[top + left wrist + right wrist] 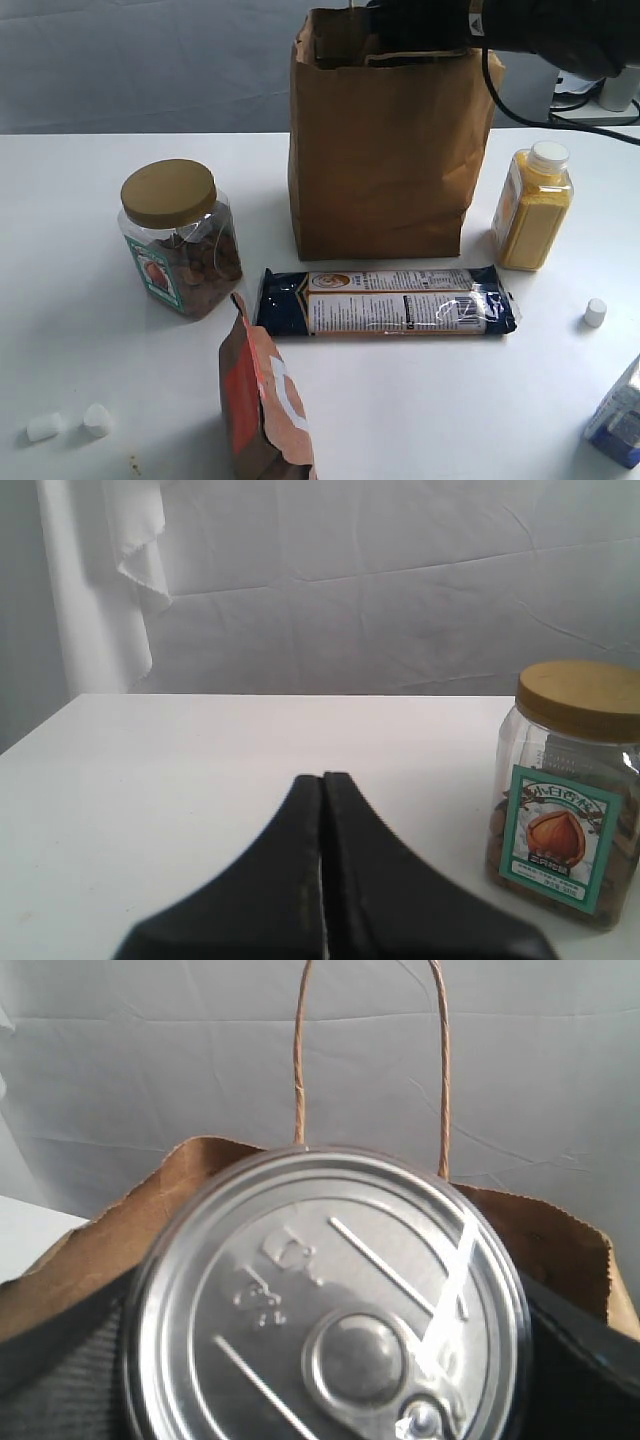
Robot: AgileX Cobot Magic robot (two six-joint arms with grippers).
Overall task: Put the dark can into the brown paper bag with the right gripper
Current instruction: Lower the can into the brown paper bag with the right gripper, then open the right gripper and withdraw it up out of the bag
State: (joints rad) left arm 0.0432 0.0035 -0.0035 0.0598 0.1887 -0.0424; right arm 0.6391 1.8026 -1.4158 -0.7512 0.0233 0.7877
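Observation:
The dark can shows only its shiny silver pull-tab lid [330, 1300], which fills the right wrist view. Black fingers [580, 1360] press on it from both sides, so my right gripper [420, 35] is shut on the can. It hangs at the open mouth of the brown paper bag [385, 150], which stands upright at the back middle of the table. In the right wrist view the bag's rim [90, 1250] and twisted handles rise right behind the lid. In the exterior view the can's body is hidden by the arm. My left gripper [322, 780] is shut and holds nothing, well above the table.
A clear nut jar [180, 240] with a gold lid stands left of the bag. A yellow bottle [533, 208] stands to its right. A long biscuit packet [390, 300] lies in front of it. A torn brown-and-orange pouch [262, 400], small white pieces [70, 424] and a blue carton [618, 415] sit near the front edge.

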